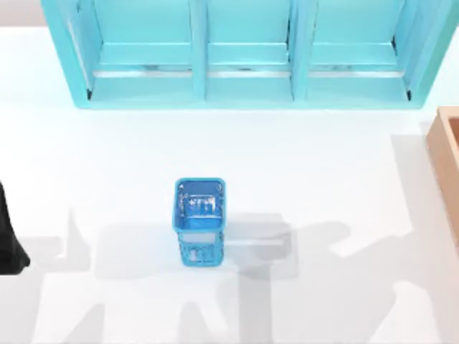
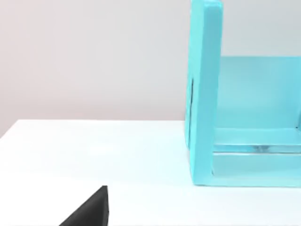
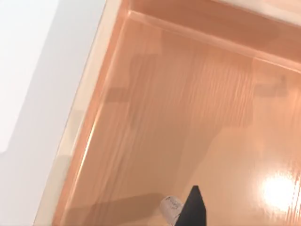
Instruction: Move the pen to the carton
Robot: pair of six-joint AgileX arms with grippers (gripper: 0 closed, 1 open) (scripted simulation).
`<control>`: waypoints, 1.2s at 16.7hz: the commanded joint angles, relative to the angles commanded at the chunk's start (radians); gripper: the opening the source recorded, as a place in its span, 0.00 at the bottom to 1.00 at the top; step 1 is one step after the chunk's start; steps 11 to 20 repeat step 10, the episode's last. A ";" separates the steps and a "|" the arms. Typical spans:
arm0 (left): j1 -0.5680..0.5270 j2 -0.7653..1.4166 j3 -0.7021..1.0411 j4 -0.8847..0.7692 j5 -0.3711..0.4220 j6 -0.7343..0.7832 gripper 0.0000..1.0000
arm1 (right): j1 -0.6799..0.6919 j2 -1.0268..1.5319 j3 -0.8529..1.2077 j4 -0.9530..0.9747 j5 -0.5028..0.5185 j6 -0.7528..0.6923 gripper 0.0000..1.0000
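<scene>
The carton [image 3: 197, 94] looks like glossy wood-grain board; the table [image 1: 301, 158] is matt white.

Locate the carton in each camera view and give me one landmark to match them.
Top view: the carton is at the right edge, cut off by the frame.
Left wrist view: this camera faces the turquoise shelf unit instead.
Right wrist view: it looks down into the carton, showing its tan floor and walls.
Shared landmark: the white table, under the shelf unit and beside the carton's wall.
</scene>
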 joint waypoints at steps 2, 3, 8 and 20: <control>0.000 0.000 0.000 0.000 0.000 0.000 1.00 | 0.000 0.000 0.000 0.000 0.000 0.000 0.83; 0.000 0.000 0.000 0.000 0.000 0.000 1.00 | 0.000 0.000 0.000 0.000 0.000 0.000 0.90; 0.000 0.000 0.000 0.000 0.000 0.000 1.00 | 0.000 0.000 0.000 0.000 0.000 0.000 1.00; 0.000 0.000 0.000 0.000 0.000 0.000 1.00 | 0.000 0.000 0.000 0.000 0.000 0.000 1.00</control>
